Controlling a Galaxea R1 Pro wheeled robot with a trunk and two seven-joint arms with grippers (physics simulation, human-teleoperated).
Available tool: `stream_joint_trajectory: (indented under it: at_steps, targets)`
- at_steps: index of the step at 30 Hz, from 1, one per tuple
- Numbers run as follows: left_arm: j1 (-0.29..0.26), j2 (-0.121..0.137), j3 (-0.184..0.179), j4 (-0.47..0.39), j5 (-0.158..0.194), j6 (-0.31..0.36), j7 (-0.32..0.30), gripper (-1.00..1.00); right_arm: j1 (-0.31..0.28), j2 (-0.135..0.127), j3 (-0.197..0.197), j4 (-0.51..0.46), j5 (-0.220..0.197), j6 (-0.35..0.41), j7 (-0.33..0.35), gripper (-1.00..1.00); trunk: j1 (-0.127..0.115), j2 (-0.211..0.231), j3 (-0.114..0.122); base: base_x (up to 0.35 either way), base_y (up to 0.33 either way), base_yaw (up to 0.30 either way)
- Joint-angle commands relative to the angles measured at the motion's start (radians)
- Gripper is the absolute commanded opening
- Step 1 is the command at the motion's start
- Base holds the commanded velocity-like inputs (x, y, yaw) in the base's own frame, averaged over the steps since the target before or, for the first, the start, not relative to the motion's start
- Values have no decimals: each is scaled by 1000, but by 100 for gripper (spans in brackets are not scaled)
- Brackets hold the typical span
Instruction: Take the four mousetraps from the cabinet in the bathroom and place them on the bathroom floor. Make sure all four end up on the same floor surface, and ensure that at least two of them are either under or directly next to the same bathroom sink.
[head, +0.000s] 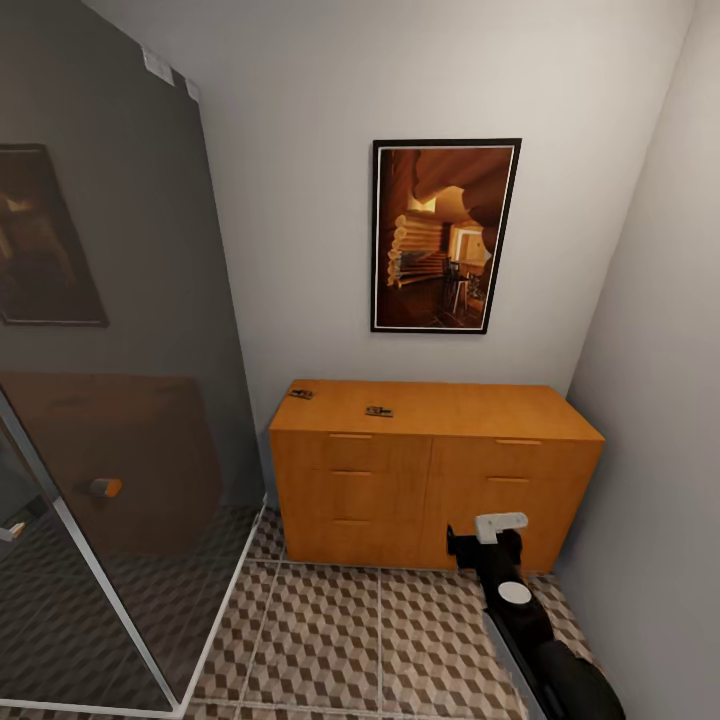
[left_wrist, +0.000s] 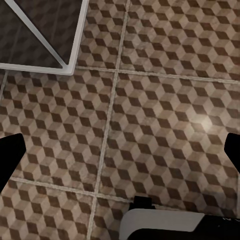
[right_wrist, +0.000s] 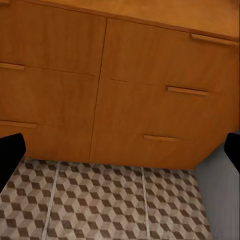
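A framed picture (head: 446, 236) of a log interior hung on the white wall (head: 300, 150). A dark glass shower panel (head: 110, 350) in a white frame stood at left, with a small orange item (head: 105, 487), possibly a handle, behind it.

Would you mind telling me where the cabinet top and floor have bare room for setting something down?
The cabinet top is bare right of the two mousetraps. The bathroom floor is open between cabinet front and glass screen; the right arm crowds its right side.
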Motion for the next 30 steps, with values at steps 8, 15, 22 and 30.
stream_joint_trajectory:
  at_steps: [8,15,22,30]
  targets:
    - [-1,-9,-9,6,4,-1,5,100,-162,-1,2,-58,-2,155,-26,100,1,-2,-2,0,0,0]
    - [-1,-20,-9,20,4,-2,5,100,-393,2,2,-45,-3,337,-27,100,1,-2,-2,0,0,0]
    - [-1,-22,-9,21,4,-2,5,100,-685,6,2,115,-10,426,-8,100,1,-2,-2,0,0,0]
    - [-1,-22,-9,21,4,-1,5,100,-866,7,3,273,-14,435,145,100,1,-2,-2,0,0,0]
